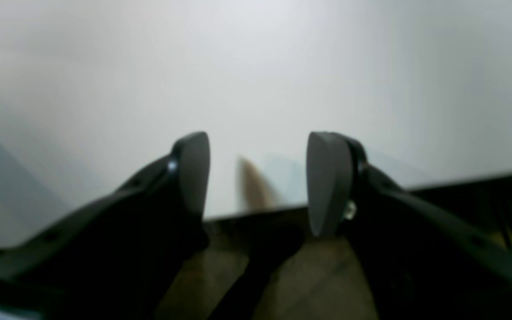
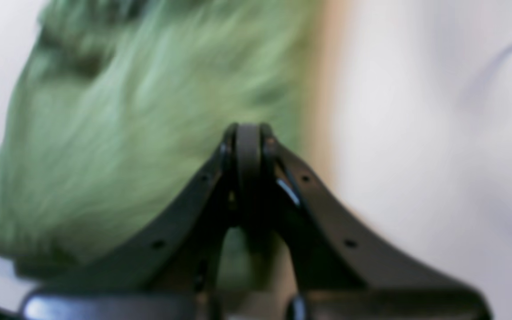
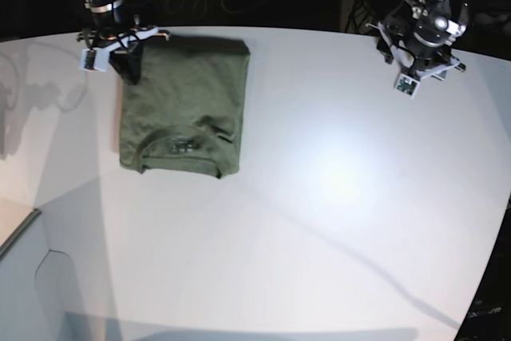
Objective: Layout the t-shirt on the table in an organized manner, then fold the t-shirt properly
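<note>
The folded t-shirt [image 3: 182, 108] was seen upper left on the table [image 3: 335, 197], wide bare tabletop to its right. The right gripper [image 3: 128, 65] was clenched at its far-left corner, grasping nothing visible. The left gripper [image 1: 256, 178] was released by the upper-right table edge.

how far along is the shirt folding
Apparently done: the olive-green cotton t-shirt lies on the white table as a compact, nearly square bundle, sleeves tucked in, collar at the near end. In hand: the shut right claw sits at its far corner; whether it grips cloth is unclear. The left claw is open, away. Probably left: only drawing the arms back.
</note>
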You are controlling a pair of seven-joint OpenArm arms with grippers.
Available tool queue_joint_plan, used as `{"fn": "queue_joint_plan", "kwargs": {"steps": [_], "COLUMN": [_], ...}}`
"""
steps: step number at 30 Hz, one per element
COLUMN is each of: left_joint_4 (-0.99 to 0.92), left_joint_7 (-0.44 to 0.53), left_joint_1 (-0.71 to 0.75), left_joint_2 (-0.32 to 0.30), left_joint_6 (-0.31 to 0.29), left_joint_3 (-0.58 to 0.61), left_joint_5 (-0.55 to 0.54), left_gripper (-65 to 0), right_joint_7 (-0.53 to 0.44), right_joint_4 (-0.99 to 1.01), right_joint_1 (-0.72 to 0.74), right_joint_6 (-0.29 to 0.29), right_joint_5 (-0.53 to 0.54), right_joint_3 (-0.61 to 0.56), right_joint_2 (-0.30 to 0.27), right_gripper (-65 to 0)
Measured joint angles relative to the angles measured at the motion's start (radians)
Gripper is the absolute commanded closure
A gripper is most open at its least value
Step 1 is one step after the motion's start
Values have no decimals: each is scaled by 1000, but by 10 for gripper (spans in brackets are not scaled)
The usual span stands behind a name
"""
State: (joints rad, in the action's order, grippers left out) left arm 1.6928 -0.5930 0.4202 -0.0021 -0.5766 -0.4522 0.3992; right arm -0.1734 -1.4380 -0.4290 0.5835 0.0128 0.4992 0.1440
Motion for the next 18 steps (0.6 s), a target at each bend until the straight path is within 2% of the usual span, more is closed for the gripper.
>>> {"fn": "queue_joint_plan", "kwargs": {"steps": [2,3,9,12,18], "left_joint_4": [31,49,105,85,-16], "left_joint_7": [1,-1,5,8,11], "left_joint_1": [39,61,169,213,241], "left_joint_2": [22,39,137,158,158], "left_joint_6": [0,0,-3,-2,0], "left_joint_3": [0,0,2,1,3], "left_joint_5": [0,1,1,1,1], "left_gripper": [-326,-302,0,-12,0], "right_joint_7": [-31,-29,-32,-19,-25], "right_joint_4": [-40,-63,-164,-154,-139], "right_joint_1": [-23,-39,-166,-250,-391], "right_joint_6": [0,0,0,1,0], "right_joint_5": [79,106,143,141,142], "right_joint_3": [0,-4,-12,-27,-114], "right_joint_2": [-8,-8,-8,-8,-27], "right_gripper": [0,0,0,0,0]}}
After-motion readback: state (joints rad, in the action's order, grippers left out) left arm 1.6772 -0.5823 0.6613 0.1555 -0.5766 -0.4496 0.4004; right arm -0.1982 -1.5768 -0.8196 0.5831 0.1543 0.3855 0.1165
